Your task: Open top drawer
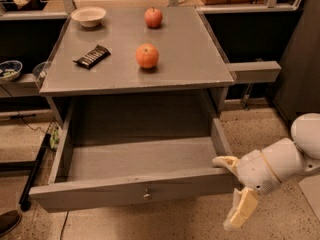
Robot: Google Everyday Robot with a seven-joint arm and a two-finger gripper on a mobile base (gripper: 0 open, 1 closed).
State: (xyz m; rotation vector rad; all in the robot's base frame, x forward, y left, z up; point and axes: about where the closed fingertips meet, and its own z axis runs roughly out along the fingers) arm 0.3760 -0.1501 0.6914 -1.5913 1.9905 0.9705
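1. The grey table (190,49) on a speckled floor (150,224) carries an apple, an orange and a bowl (88,16).
2. The top drawer (100,193) stands pulled out beneath it.
3. The gripper (225,193) is at its right front corner, fingers spread, holding nothing.

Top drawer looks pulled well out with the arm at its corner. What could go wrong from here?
The top drawer is far out; more pull might drag it off its runners. The claw, open, sits at its right front corner, far from the knob, so force there may skew and jam it. A jolt could roll the orange on the tabletop.
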